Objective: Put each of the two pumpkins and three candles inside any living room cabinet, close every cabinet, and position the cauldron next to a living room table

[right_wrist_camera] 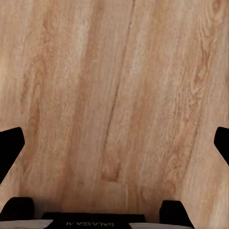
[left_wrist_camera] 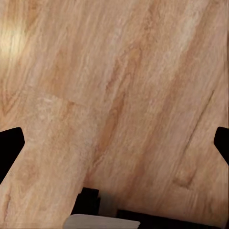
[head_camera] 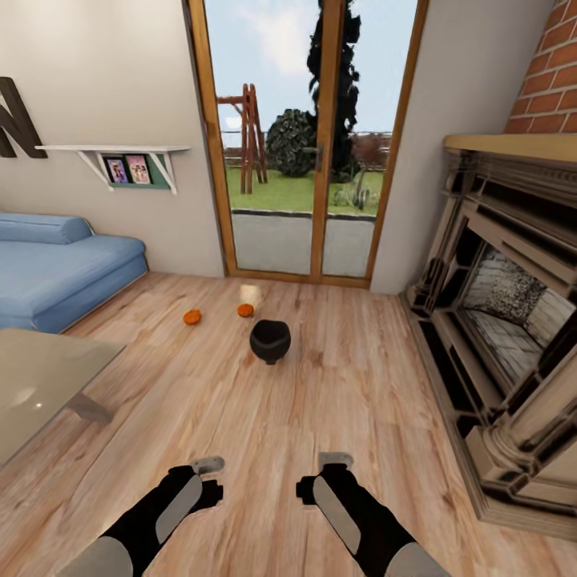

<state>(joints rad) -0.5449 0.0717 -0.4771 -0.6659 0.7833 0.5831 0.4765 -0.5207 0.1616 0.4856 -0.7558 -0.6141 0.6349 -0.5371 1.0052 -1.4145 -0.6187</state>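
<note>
Both end effectors — left [head_camera: 210,465], right [head_camera: 335,460] — hang spread and empty over the floor [head_camera: 240,401]. At 12 o'clock sits the cauldron [head_camera: 270,340], two pumpkins [head_camera: 192,317] beyond it at 11. Worktop [head_camera: 40,377] at 9. Roll closer, squarely, before reaching — a pumpkin first.

From my seat I've got a light wood plank floor [head_camera: 344,401], a blue cushioned sofa [head_camera: 56,272] at the left wall, a white wall shelf [head_camera: 112,150] holding two framed photos [head_camera: 128,170], a wood-framed glass patio door [head_camera: 308,136], and a carved stone fireplace [head_camera: 497,320] under red brick [head_camera: 553,72].
</note>
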